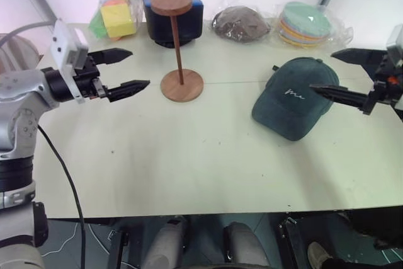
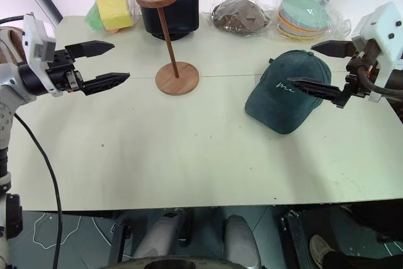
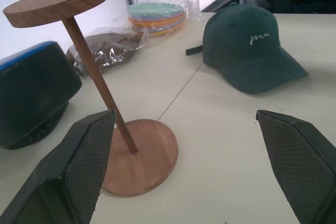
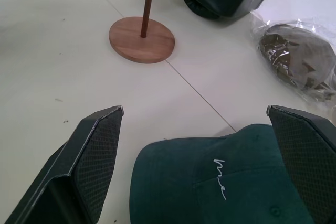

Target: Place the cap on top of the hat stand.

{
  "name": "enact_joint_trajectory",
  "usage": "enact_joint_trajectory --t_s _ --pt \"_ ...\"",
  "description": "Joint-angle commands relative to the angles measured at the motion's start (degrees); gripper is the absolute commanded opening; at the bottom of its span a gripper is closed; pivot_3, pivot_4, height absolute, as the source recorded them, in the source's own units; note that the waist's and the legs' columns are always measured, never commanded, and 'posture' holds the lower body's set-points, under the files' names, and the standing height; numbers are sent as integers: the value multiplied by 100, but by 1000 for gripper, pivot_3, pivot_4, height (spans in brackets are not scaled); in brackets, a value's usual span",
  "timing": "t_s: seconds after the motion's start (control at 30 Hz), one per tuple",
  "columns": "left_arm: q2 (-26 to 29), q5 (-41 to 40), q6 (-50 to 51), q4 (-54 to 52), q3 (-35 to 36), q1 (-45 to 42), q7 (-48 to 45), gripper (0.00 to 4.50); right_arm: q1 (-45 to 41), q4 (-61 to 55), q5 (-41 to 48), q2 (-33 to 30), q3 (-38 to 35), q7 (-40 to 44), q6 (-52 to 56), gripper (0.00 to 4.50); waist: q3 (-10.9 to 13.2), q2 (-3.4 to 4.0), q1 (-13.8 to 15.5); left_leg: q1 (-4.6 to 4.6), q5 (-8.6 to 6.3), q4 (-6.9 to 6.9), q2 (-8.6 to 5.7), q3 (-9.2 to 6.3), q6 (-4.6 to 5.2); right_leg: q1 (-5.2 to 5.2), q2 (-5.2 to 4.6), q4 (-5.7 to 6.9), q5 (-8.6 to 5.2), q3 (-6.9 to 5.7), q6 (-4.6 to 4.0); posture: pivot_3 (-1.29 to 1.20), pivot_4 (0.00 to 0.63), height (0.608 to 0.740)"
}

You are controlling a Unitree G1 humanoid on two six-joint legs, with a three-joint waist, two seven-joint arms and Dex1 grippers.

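cap (image 1: 293, 96) flat on table (image 1: 189, 155), brim toward robot

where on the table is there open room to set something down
Free: the wide near half of the table, in front of the hat stand and the cap, and the gap between those two. Crowded: the far edge, with bagged blocks, black-and-blue box, wrapped brown hat and stacked discs.

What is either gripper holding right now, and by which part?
Nothing. Both the left gripper and right gripper are open; the cap lies unheld.
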Motion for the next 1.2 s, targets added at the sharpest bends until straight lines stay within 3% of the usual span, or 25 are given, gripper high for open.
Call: enact_joint_trajectory --t_s 0.03,1.07,1.2 --pt "133 -30 -87 -96 151 -104 -40 4500 0 -118 -11 -104 -198 1 -75 4478 0 0 0 0 0 0 0 0 0 0 0 0 0 0 0 0 150 740" --pt "24 -47 -123 -9 142 -85 -135 4500 220 -460 120 -16 -321 -303 28 4478 0 0 1 0 -1 3 0 0 1 1 0 0 0 0 0 0 150 740" --pt "-29 -43 -114 -83 92 20 -125 4500 693 -805 -282 -30 -223 -418 -133 4478 0 0 5 0 -1 2 0 -1 2 2 0 0 0 -1 0 0 150 740"
